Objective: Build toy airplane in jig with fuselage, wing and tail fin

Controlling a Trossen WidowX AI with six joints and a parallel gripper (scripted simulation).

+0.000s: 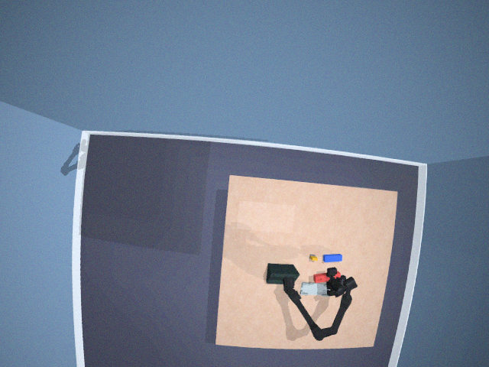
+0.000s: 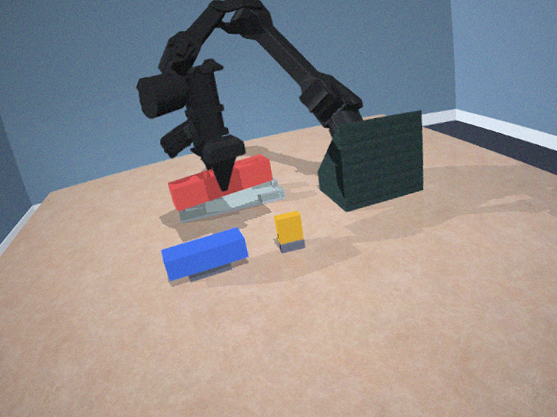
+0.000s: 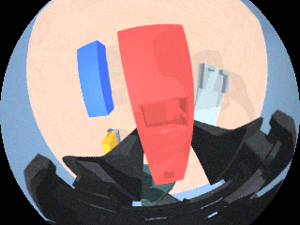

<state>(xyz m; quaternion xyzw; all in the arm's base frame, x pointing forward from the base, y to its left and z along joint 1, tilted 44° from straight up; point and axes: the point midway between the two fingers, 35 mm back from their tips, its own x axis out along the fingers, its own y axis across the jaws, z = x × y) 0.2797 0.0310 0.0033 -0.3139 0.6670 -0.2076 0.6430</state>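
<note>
My gripper [image 2: 224, 187] [image 3: 162, 124] is shut on the red fuselage [image 1: 320, 277] [image 2: 191, 190] [image 3: 157, 61] and holds it up off the table, its sockets facing up in the wrist view. The pale grey jig [image 1: 312, 288] [image 2: 236, 200] [image 3: 211, 96] stands on the table behind and below the fuselage in the exterior view, and to its right in the wrist view. The blue wing [image 1: 332, 258] [image 2: 204, 254] [image 3: 90, 80] stands in front, apart from the others. The yellow tail fin [image 1: 313, 258] [image 2: 289, 227] [image 3: 110, 141] stands upright on a grey base, beside the wing.
A dark green block [image 1: 278, 273] [image 2: 380, 163] [image 3: 152, 189] stands by the arm's base, to the right of the parts in the exterior view. The tan table top [image 1: 260, 316] [image 2: 334, 335] bears everything, and the arm arches over behind the jig.
</note>
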